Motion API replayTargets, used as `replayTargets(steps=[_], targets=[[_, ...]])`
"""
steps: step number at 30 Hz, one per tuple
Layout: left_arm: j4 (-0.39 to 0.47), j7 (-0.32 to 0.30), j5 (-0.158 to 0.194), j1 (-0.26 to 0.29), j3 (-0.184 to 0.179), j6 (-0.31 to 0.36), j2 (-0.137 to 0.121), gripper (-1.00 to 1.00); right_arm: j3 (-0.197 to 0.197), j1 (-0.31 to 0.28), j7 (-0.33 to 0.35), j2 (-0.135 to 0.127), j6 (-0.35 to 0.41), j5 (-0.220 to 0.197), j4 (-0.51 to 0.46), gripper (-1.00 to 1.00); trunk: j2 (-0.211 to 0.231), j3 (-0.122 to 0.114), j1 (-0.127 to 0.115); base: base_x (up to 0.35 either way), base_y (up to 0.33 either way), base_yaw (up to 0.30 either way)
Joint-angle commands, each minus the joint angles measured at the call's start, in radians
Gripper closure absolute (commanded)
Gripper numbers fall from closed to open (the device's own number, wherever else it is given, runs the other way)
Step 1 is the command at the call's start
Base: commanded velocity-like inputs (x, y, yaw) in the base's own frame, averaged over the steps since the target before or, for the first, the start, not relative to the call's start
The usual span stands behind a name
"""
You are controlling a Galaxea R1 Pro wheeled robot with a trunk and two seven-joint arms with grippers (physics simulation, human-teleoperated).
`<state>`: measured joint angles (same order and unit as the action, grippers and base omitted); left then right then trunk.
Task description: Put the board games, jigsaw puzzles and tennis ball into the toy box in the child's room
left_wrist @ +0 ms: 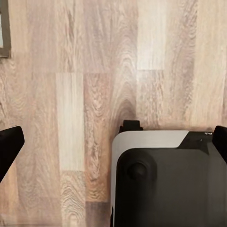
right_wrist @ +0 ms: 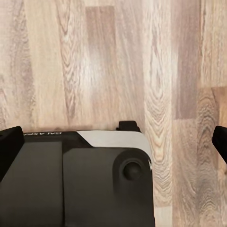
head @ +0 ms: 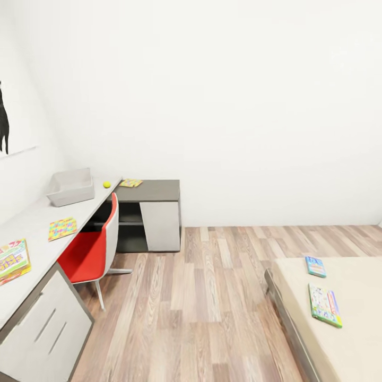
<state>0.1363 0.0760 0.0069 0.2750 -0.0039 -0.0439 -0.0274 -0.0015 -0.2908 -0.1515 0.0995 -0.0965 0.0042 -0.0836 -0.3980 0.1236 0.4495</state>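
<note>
Still far from long pale grey surface (head: 37, 223), toys untouched.
Beside shallow light grey bin (head: 71, 187): small yellow-green ball (head: 106, 184); left gripper (left_wrist: 113, 146) and right gripper (right_wrist: 113, 144) spread apart over wood-plank floor (head: 207, 307).

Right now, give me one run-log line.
toy box empty | ball, puzzles, one game on desk | two games on bed | both jaws open over floor

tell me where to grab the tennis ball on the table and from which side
Grip the tennis ball across its middle, coming straight down from above. It is round, sits bare on the table, and stands apart from the toy box, so fingers should fit either side.
</note>
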Motion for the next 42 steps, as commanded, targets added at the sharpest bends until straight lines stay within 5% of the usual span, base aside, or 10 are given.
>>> replayTargets(steps=[1, 12, 42], targets=[[-0.001, 0.002, 0.001, 0.001, -0.001, -0.004, 0.000, -1.00, 0.000, -0.001, -0.003, 0.000, -0.003, 0.000, 0.001, -1.00, -0.002, 0.003, 0.001, 0.000, 0.000, 0.247], [-0.002, 0.002, 0.001, 0.000, -0.002, -0.025, 0.000, -1.00, 0.000, -0.001, -0.002, 0.000, -0.004, 0.000, 0.001, -1.00, -0.002, 0.006, 0.001, 0.084, 0.000, 0.083], [-0.003, 0.002, 0.001, 0.000, -0.002, -0.036, -0.001, -1.00, 0.000, -0.001, -0.002, 0.002, -0.005, -0.001, 0.001, -1.00, -0.002, 0.006, 0.001, 0.315, 0.000, 0.001]])
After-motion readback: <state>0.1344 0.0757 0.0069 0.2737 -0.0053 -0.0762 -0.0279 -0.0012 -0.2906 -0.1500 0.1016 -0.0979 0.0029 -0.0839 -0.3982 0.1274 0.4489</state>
